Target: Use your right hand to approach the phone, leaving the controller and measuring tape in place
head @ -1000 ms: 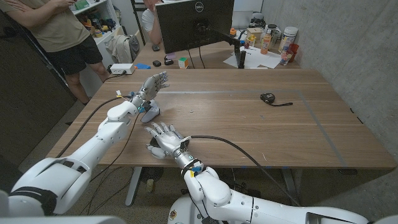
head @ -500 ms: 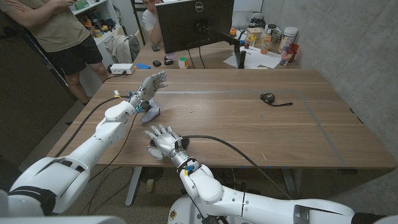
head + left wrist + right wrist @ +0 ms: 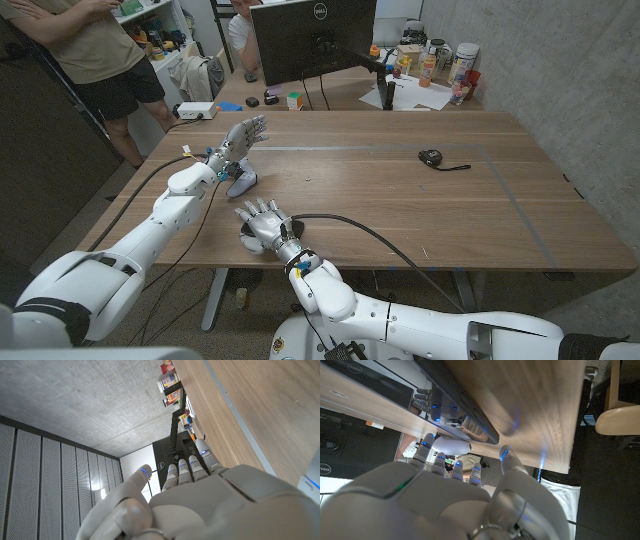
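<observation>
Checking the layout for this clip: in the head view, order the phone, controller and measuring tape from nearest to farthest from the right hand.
From the right hand:
1. Phone: dark, right under the fingers, near the table's front edge.
2. Controller: just beyond, on the robot's left, below the raised left hand.
3. Measuring tape: far across, on the robot's right.

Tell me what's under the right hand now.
A dark, flat phone lies on the table beneath the right hand, its reflective face showing in the wrist view past the fingers. From the head view the hand covers most of it.
</observation>
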Robot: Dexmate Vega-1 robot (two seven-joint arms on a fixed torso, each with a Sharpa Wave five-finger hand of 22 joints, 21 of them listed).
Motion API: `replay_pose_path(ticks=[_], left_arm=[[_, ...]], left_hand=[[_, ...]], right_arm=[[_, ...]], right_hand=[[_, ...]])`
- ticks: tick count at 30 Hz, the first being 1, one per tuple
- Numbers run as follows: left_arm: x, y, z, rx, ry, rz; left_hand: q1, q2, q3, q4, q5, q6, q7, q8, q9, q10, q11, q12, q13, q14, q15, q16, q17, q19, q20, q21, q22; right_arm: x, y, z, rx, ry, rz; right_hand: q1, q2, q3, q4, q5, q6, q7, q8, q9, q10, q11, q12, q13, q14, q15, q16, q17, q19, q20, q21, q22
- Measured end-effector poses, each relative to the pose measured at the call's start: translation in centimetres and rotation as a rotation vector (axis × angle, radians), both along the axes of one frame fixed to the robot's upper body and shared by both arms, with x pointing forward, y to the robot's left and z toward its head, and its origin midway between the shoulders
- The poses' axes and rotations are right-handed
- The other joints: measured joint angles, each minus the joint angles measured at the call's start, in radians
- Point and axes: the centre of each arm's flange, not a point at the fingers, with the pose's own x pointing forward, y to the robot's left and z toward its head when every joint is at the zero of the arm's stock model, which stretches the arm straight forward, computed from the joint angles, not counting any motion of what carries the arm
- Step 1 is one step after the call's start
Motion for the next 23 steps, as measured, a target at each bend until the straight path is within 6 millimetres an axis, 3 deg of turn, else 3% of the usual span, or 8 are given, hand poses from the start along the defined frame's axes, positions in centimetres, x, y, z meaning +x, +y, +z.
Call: replay_pose_path(ticks=[23], left_arm=[[-0.19, -0.54, -0.25, 0.007, 0.004, -0.002]], left_hand=[[0.000, 0.000, 0.000, 0.000, 0.000, 0.000, 0.000, 0.000, 0.000, 0.000, 0.000, 0.000, 0.000, 0.000, 0.000, 0.000, 0.000, 0.000, 0.000, -0.004, 0.000]], right_arm=[[-0.05, -0.45, 0.16, 0.008, 0.028, 0.005]], right_hand=[[0.004, -0.004, -0.005, 0.005, 0.000, -0.012, 0.023, -0.008, 0.000, 0.001, 0.009, 0.006, 0.000, 0.000, 0.000, 0.000, 0.000, 0.000, 0.000, -0.012, 0.002]])
